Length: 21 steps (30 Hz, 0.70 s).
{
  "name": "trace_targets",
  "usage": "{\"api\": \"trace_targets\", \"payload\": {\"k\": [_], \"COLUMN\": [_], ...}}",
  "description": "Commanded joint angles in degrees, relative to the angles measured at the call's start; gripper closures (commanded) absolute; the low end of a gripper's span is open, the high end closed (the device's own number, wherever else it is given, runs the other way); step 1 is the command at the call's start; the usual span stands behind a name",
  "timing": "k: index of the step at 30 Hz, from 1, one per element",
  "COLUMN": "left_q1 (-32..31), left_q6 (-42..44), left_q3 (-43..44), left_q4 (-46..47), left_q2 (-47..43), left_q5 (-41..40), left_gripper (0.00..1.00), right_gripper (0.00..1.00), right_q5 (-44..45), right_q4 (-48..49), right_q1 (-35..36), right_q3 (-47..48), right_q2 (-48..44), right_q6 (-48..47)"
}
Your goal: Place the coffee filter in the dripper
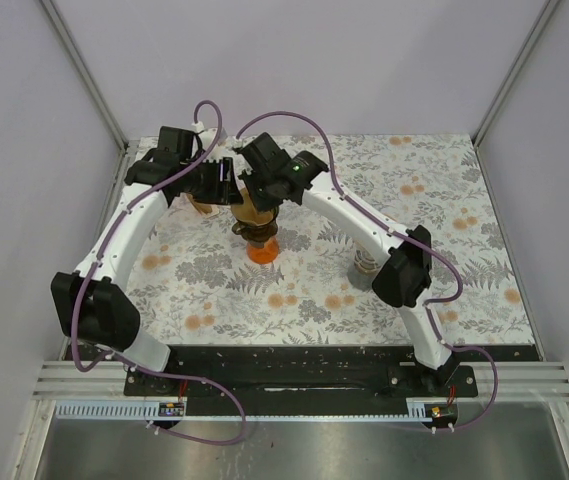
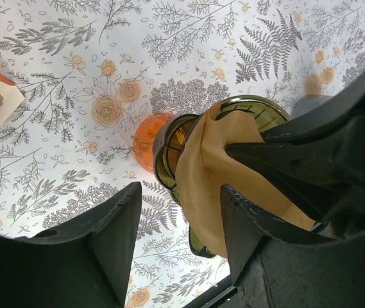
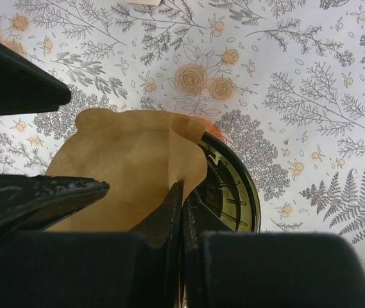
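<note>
Presently, the right gripper [image 3: 181, 202] is pinching the filter [image 3: 121, 160] at the dripper [image 3: 237, 192].
Its jaws are clamping tight on the filter's folded edge, with the paper fanning out to their left across the dripper's rim. The left gripper [image 2: 179, 192] is hovering with jaws spread wide and holding nothing, the filter lying just beyond its right finger. The dripper is standing on an orange base [image 2: 147, 138].

1. A lab-style robot test cell.
2. Plain pale panels [image 1: 314, 60] on metal posts [image 1: 84, 72] wall in the floral cloth [image 1: 454, 260] on three sides.
3. At the cloth's near edge a black plate [image 1: 294, 362] carries two cabled arms [image 1: 349, 215]; a slotted cable duct [image 1: 304, 408] runs just in front of it.
</note>
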Motion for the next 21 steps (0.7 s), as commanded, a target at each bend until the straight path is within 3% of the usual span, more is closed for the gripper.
{"api": "trace_targets", "payload": {"k": [1,4,10,15,21], "left_q1": [-0.1,-0.7,-1.2,-1.2,-2.1], "left_q6": [1.0,1.1,1.6,1.9,1.8], "left_q3": [1.8,2.2,1.1,1.1,1.2], "left_q4": [0.6,0.6,0.6,0.6,0.6], "left_q2": [1.8,3.0,3.1,2.1,1.7], "left_q5": [1.4,2.2,2.2,2.7,2.0], "left_gripper": [0.45,0.50,0.69,0.84,0.87], "right_gripper": [1.00,1.00,1.00,0.80,0.57], "right_q5": [-1.6,-1.9,-1.8,-2.5,-3.9], "right_q4": [4.3,5.6,9.9,14.1,16.7], "right_q1": [-0.7,-0.8,-0.9,-1.2,-1.5], "right_q3": [-1.9,-3.2,-7.8,-12.6,-15.5], "right_q2": [-4.8,-5.5,-8.9,-12.6,-15.5], "right_q6": [-0.7,-0.9,-1.5,-2.6,-4.4]}}
